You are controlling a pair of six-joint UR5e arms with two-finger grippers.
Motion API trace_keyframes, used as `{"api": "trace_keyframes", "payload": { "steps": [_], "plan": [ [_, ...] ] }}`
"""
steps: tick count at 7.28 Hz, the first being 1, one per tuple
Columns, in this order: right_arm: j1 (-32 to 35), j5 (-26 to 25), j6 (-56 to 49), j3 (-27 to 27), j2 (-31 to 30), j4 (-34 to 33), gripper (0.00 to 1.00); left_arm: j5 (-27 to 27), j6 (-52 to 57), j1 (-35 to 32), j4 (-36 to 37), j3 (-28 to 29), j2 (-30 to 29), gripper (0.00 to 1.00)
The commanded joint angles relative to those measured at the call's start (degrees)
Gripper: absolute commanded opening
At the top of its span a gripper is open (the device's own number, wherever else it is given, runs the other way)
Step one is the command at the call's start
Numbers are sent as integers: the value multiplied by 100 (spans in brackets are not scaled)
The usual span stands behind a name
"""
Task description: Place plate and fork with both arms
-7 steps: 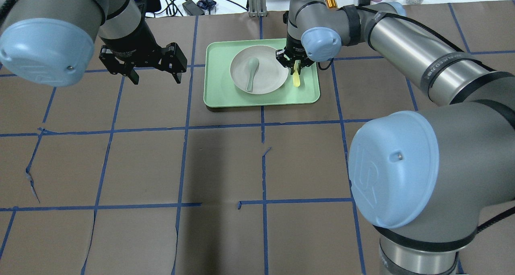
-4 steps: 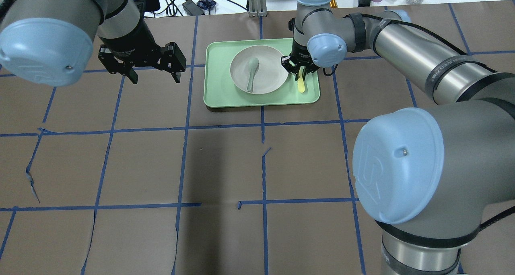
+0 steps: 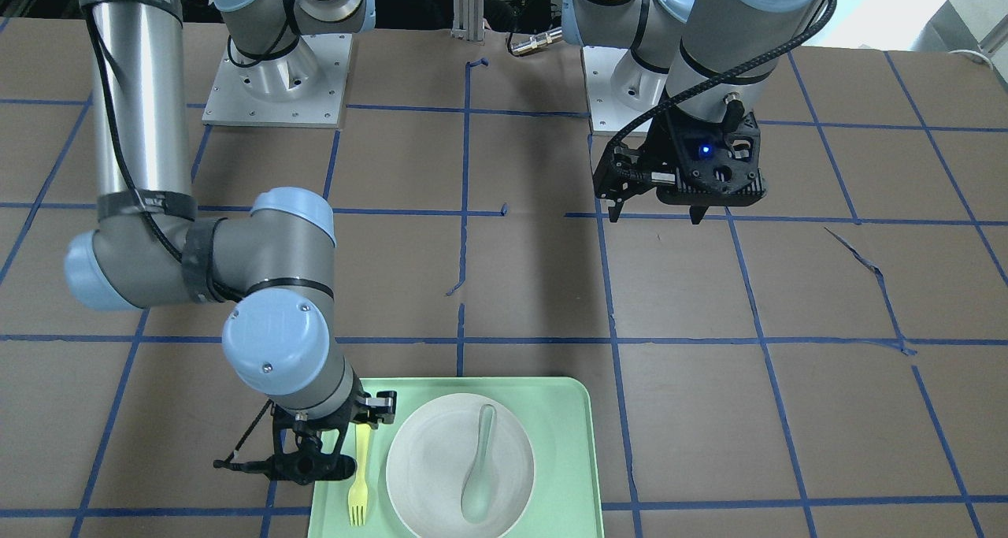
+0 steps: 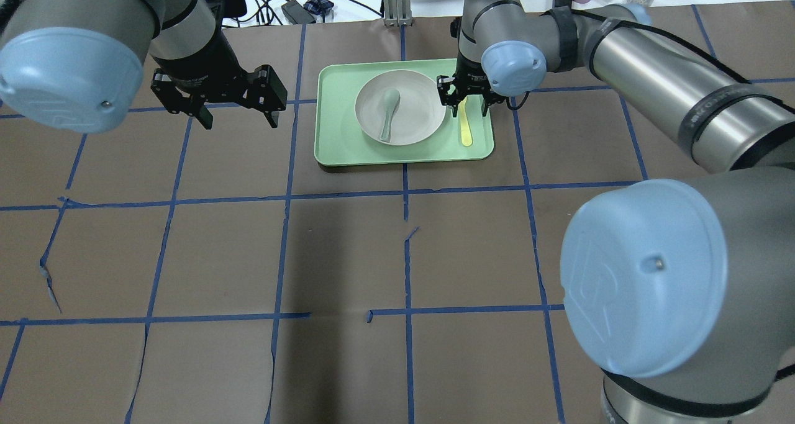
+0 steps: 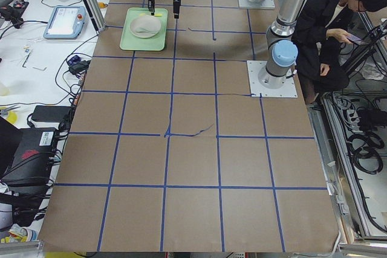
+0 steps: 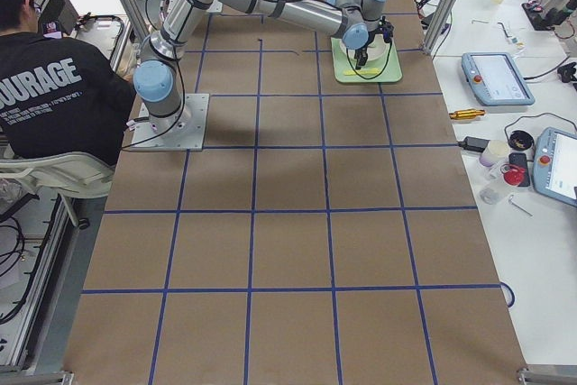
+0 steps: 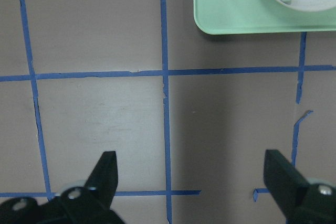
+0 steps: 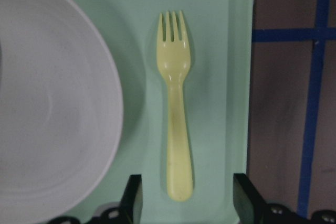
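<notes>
Fork (image 8: 176, 108) lies flat on green tray (image 4: 335, 144), just beside plate (image 4: 419, 110), on its right. Right hand (image 4: 464, 101) sits above handle end, jaws spread, gripping nothing. Spoon (image 4: 388, 113) rests in plate. Left hand (image 4: 241, 123) hangs wide over tabletop (image 4: 348, 256), left of tray.

The tray (image 4: 335, 148) is found on the far half of the tabletop (image 4: 348, 256), about midway across. The plate (image 4: 419, 110) is seated in the tray, and the spoon (image 4: 388, 113) is laid inside the plate. On the robot's right, the fork (image 4: 466, 131) is laid flat on the tray floor just beside the plate, not touching it, tines pointed away from the robot. The right end effector (image 4: 464, 103) is held above the fork's handle end. The left end effector (image 4: 240, 123) is hung over bare tabletop, left of the tray.
</notes>
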Motion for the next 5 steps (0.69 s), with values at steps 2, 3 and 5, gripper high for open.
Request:
{"api": "trace_keyframes", "payload": {
  "steps": [2, 3, 5],
  "plan": [
    [-279, 53, -64, 1263, -2462, 888, 100, 1, -21, -9, -4, -9, -3, 100],
    [-288, 53, -56, 1642, -3052, 1062, 100, 10, -21, -9, -4, -9, 6, 100],
    [-323, -95, -73, 1935, -3732, 1430, 100, 27, -30, -18, -12, -17, -3, 100]
  ]
}}
